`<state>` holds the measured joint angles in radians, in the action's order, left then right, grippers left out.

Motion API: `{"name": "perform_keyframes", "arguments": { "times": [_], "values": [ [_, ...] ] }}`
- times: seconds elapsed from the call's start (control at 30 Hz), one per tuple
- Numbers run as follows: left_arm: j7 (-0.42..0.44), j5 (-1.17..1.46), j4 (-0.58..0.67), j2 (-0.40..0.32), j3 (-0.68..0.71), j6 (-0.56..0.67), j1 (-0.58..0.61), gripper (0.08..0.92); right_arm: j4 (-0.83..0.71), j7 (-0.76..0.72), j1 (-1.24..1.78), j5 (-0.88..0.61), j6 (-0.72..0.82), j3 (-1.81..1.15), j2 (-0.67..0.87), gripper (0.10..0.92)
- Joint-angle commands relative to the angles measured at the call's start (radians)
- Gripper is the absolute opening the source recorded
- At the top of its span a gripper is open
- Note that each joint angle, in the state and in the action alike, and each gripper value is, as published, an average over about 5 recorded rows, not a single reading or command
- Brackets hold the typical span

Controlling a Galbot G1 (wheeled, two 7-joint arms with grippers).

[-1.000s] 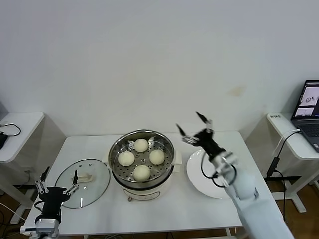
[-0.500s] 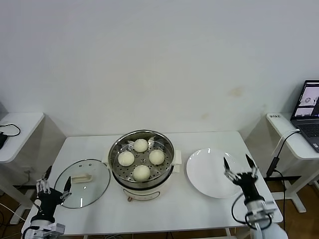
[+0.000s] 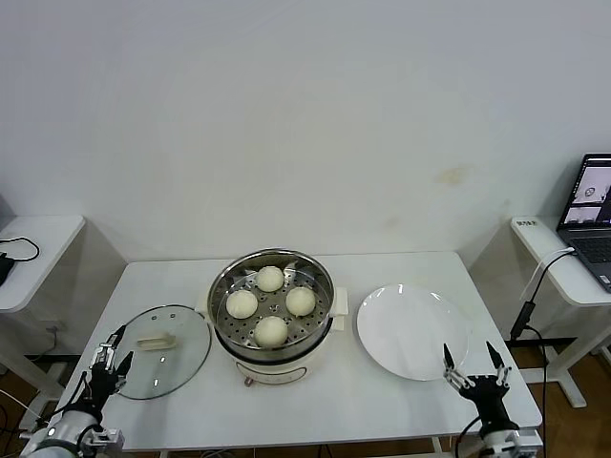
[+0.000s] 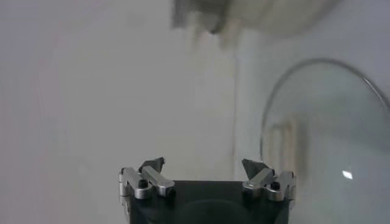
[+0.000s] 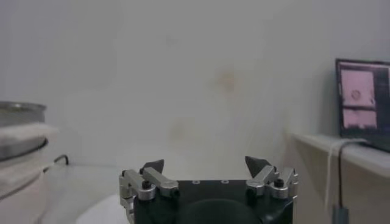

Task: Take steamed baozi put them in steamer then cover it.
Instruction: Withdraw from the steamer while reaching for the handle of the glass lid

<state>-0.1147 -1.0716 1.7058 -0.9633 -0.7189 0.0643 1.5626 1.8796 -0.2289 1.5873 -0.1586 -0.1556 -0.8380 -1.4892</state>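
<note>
Four smooth, round, off-white steamed baozi (image 3: pixel 271 303) sit in a ring on the perforated tray inside the steamer (image 3: pixel 272 315), a shiny steel pot on a cream base at the middle of the white table (image 3: pixel 315 401), uncovered. Its glass lid (image 3: pixel 158 350) lies flat on the table to the robot's left, and a bare white plate (image 3: pixel 412 330) lies on the other side. The left gripper (image 3: pixel 108 363) hangs low by the lid's near edge and the right gripper (image 3: pixel 471 364) low beside the plate's near rim, both spread wide, holding nothing.
</note>
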Motion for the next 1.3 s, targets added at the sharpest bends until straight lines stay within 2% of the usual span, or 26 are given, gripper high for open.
{"name": "perform_keyframes", "arguments": {
  "times": [0.03,0.63,1.3],
  "values": [
    [0.011,-0.175,-0.179,0.064,0.087,0.013,-0.155,0.823,-0.009,-0.004,0.05,0.017,-0.005,-0.024,-0.035,0.823],
    [0.039,-0.157,-0.185,0.007,0.165,0.004,-0.235,0.823,-0.02,-0.009,0.046,0.039,-0.003,-0.014,-0.052,0.823],
    [0.031,-0.157,-0.298,-0.025,0.209,0.006,-0.359,0.823,-0.026,-0.013,0.053,0.05,-0.008,-0.008,-0.059,0.823]
  ]
}}
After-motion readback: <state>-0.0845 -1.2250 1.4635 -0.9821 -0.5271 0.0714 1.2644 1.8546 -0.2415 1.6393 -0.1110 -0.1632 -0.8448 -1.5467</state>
